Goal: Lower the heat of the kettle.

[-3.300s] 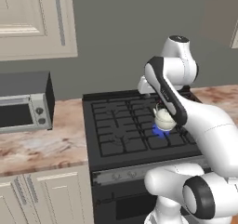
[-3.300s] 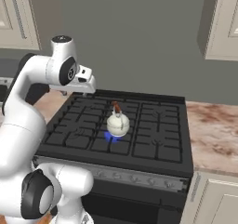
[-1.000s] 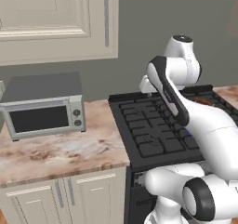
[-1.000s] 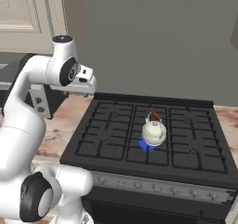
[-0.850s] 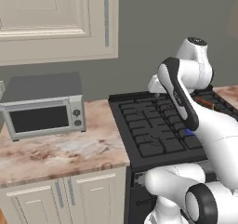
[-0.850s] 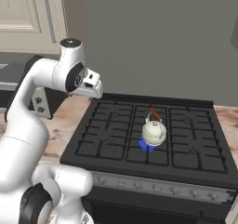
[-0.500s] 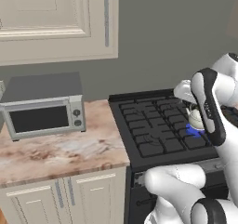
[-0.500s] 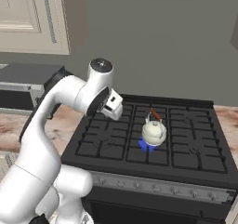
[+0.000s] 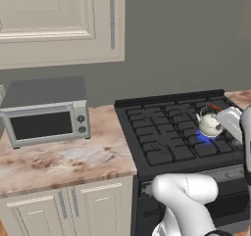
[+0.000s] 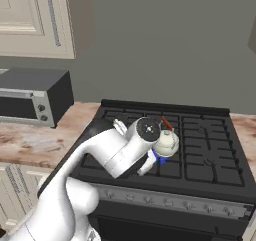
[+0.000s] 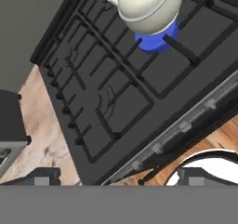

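I see a glossy cream enamel kettle [image 9: 210, 126] on matt black stove [image 9: 162, 142] grates, beside polished marbled stone counter [image 9: 59, 156]

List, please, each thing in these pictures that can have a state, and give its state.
kettle: upright on a stove grate, lid on, not held.
burner under the kettle: lit, blue flame showing.
toaster oven: door shut.
upper cabinet: door shut.
pincer: open, empty, above the stove's front edge.

Grey wall [image 9: 186, 39], cream cabinets [image 9: 54, 22], marble counter [image 9: 63, 159], black stove [image 10: 200, 145], toaster oven [image 9: 44, 120]
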Tool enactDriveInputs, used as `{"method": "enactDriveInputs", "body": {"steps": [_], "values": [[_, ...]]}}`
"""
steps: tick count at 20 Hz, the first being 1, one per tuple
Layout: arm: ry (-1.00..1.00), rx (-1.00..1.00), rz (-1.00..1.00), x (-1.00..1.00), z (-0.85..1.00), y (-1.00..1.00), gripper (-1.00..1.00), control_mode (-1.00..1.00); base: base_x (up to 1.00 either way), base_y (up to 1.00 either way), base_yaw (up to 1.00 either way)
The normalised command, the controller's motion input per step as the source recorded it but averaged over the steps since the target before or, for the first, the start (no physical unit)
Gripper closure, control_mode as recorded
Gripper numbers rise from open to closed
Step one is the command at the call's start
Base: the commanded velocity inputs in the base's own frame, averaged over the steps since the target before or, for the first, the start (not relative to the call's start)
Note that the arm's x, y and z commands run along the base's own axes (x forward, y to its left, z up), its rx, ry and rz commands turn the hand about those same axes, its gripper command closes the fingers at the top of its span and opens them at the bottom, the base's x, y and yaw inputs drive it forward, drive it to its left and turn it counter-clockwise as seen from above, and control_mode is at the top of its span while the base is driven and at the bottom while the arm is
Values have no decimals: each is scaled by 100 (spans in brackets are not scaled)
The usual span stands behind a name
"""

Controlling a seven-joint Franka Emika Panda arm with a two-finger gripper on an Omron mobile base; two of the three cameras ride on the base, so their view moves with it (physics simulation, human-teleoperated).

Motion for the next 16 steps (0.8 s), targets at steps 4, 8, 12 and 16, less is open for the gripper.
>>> {"method": "enactDriveInputs", "body": {"steps": [4, 8, 12, 16], "values": [[0, 28, -24, -63, -69, -50, -100, -100, 0, 0, 0], [0, 15, -12, -45, -70, -41, -100, -100, 0, 0, 0], [0, -2, -3, -7, -63, -15, -100, -100, 0, 0, 0], [0, 0, 0, 0, -38, -24, -100, -100, 0, 0, 0]]}}
